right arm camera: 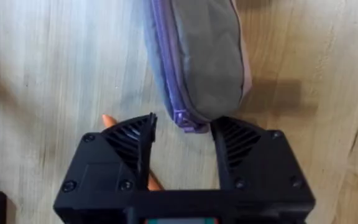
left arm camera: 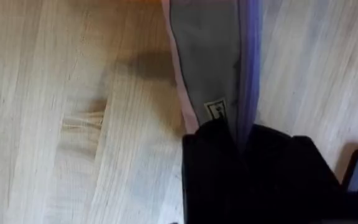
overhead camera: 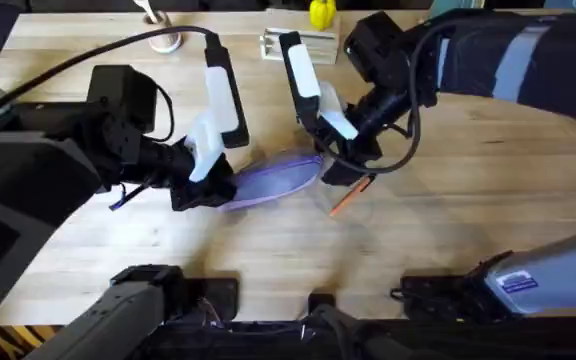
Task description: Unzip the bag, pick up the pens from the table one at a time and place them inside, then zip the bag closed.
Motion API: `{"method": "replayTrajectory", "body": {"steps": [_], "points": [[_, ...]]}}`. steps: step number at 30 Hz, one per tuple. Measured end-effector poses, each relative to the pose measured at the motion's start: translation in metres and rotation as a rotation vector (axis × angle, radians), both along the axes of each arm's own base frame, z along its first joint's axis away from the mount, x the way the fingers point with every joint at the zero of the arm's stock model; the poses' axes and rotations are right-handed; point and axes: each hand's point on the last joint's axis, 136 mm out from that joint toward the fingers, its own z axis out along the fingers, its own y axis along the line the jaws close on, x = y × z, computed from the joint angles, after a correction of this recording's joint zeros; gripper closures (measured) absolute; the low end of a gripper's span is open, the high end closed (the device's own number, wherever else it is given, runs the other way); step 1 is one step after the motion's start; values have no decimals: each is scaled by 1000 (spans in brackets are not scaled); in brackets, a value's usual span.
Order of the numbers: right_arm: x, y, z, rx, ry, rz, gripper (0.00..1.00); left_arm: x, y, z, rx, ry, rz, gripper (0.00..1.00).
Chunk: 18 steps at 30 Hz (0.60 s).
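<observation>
I judge the step in hand to be opening the zip, with the bag (overhead camera: 276,180) lying flat in the middle of the bench (overhead camera: 448,220) between my two arms. My left gripper (overhead camera: 206,186) is clamped on the bag's left end; in the left wrist view the lilac fabric and the grey side panel run straight into the black fingers (left arm camera: 241,174), so that end looks well anchored. My right gripper (right arm camera: 183,134) stands with its jaws apart, straddling the other end of the bag, the purple zip edge reaching into the gap between the ribbed pads (right arm camera: 235,146) without either pad clearly pressing on it. To do this well I would keep the left grip firm and low so the fabric stays taut, then bring the right jaws together on the small zip tab alone, not on a fold of cloth, and draw it along the seam toward the left gripper in a straight line level with the bench. I cannot make out the tab itself, so I would want to check its position before closing. One pen (overhead camera: 350,198) lies on the bench just beside the bag's right end, partly under my right gripper; its orange tip peeks out next to the left pad in the right wrist view. I should take care not to knock it away while pulling.
</observation>
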Motion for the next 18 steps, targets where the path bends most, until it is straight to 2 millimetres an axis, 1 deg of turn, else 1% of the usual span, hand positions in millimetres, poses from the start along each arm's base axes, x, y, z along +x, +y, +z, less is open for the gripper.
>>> {"method": "replayTrajectory", "body": {"steps": [3, 6, 8, 9, 18], "points": [[1, 0, 0, 0, -3, 0, 678, 0, 0, 0, 0, 1, 0, 959], [1, -1, -1, -5, -6, 0, 786, -1, 0, 0, 0, 3, 0, 959], [1, -1, 0, -6, -6, -1, 941, 0, 0, 0, 0, 2, 0, 959], [1, -2, 1, -8, -9, -1, 958, -1, 0, 0, 0, 3, 0, 959], [3, -3, 12, -5, -50, -4, 968, -1, 0, 0, 0, 5, 0, 959]]}}
